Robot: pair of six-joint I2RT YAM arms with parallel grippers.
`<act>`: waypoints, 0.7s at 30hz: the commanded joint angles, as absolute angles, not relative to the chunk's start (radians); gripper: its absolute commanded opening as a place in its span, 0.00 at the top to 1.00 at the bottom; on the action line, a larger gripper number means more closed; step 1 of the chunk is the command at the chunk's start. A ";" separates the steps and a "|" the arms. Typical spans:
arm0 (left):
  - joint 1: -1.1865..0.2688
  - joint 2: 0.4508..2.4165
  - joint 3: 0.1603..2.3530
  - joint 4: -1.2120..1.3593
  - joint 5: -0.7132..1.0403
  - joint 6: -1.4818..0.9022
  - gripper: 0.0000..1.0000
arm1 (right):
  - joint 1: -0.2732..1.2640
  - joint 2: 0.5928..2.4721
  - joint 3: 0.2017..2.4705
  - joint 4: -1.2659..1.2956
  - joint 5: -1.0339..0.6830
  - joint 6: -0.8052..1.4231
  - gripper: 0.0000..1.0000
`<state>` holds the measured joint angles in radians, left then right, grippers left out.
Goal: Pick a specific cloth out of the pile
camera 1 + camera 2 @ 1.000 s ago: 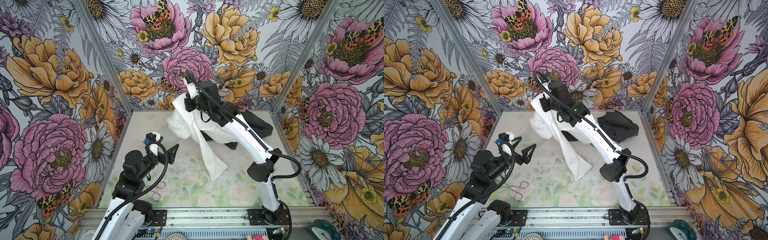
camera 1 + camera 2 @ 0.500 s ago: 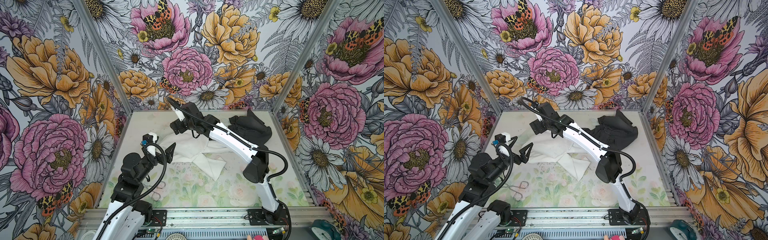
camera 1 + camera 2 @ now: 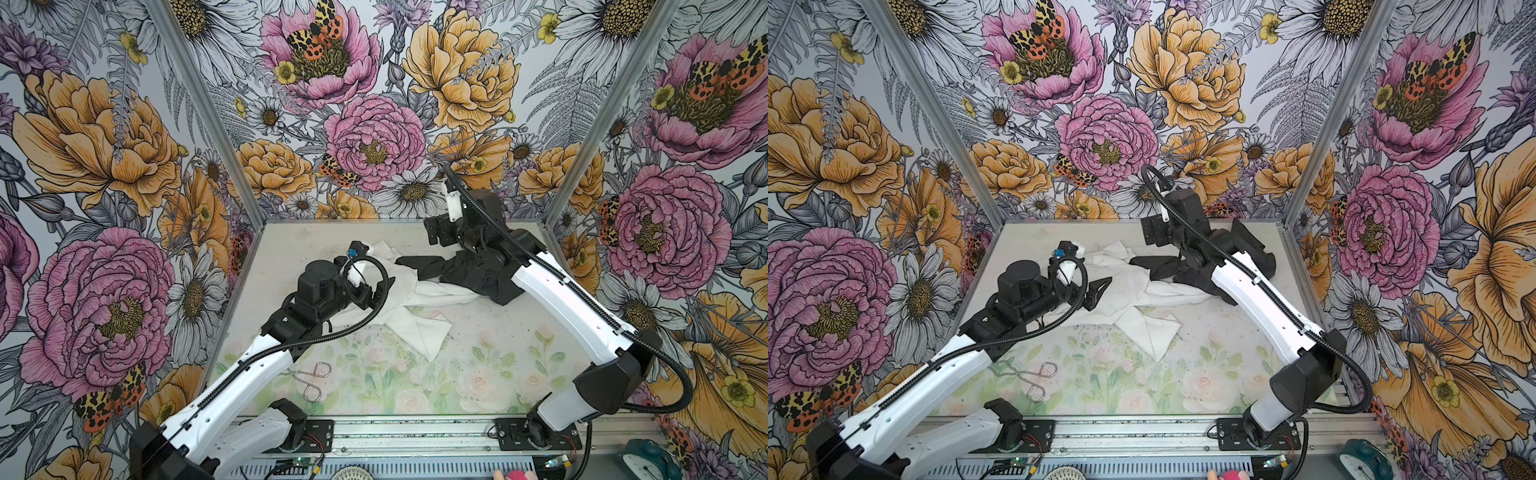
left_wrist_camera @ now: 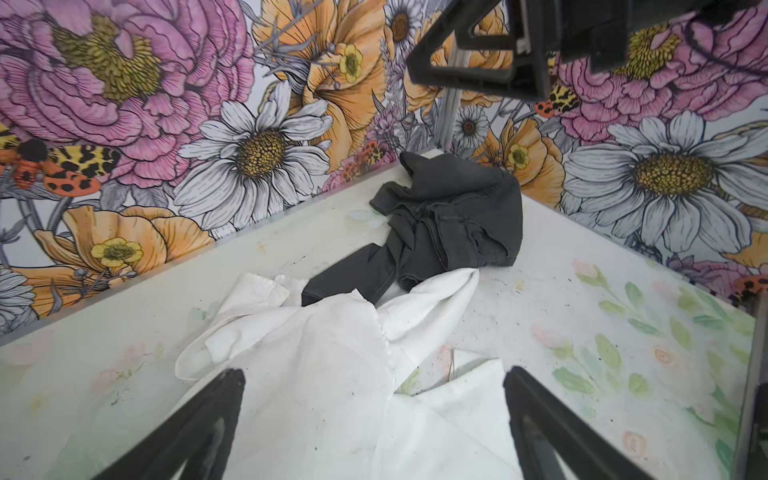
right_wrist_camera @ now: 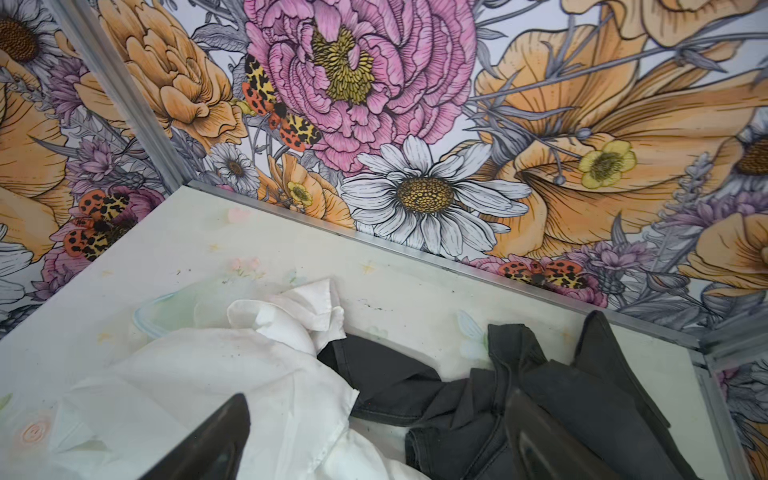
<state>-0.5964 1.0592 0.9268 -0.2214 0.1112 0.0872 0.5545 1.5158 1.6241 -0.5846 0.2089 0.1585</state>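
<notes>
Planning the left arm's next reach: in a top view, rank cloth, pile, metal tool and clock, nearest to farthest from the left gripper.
1. Cloth, directly under the left gripper.
2. Pile, behind and to the right; its leg tip lies close.
3. Metal tool, toward the front left.
4. Clock, far front-right corner.

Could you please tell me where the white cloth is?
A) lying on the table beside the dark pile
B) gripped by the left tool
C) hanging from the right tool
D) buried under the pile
A: the cloth lies crumpled on the table, touching the pile; left tool and right tool are open and empty.
</notes>
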 commanded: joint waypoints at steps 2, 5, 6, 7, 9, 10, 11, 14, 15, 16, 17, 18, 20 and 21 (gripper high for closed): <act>-0.651 1.241 1.038 -0.248 0.113 0.175 0.01 | 0.487 1.361 1.451 -0.511 0.221 0.200 0.04; -0.675 1.386 1.132 -0.276 0.122 0.214 0.02 | 0.441 1.265 1.334 -0.503 0.219 0.217 0.04; -0.682 1.436 1.166 -0.290 0.120 0.226 0.02 | 0.426 1.240 1.298 -0.503 0.216 0.223 0.04; -0.690 1.483 1.201 -0.305 0.117 0.237 0.02 | 0.413 1.207 1.266 -0.502 0.213 0.228 0.04; -0.704 1.561 1.269 -0.336 0.100 0.271 0.03 | 0.388 1.156 1.212 -0.502 0.211 0.238 0.04; -0.712 1.603 1.307 -0.360 0.084 0.293 0.04 | 0.376 1.132 1.186 -0.503 0.211 0.246 0.04; -0.720 1.643 1.342 -0.383 0.067 0.312 0.05 | 0.365 1.114 1.166 -0.504 0.207 0.253 0.04; -0.740 1.753 1.447 -0.457 0.022 0.374 0.07 | 0.338 1.060 1.113 -0.505 0.190 0.268 0.04; -0.745 1.786 1.475 -0.477 0.004 0.396 0.07 | 0.329 1.042 1.097 -0.505 0.184 0.271 0.04; -0.752 1.809 1.503 -0.494 -0.014 0.419 0.08 | 0.321 1.026 1.084 -0.506 0.177 0.273 0.04; -0.758 1.858 1.523 -0.505 -0.028 0.437 0.07 | 0.315 1.011 1.073 -0.507 0.175 0.274 0.04; -0.763 1.885 1.545 -0.519 -0.041 0.455 0.08 | 0.308 0.994 1.061 -0.507 0.174 0.275 0.04; -0.769 1.928 1.585 -0.542 -0.055 0.480 0.08 | 0.296 0.970 1.042 -0.506 0.174 0.275 0.03; -0.771 1.948 1.607 -0.557 -0.060 0.491 0.08 | 0.288 0.956 1.034 -0.507 0.173 0.276 0.03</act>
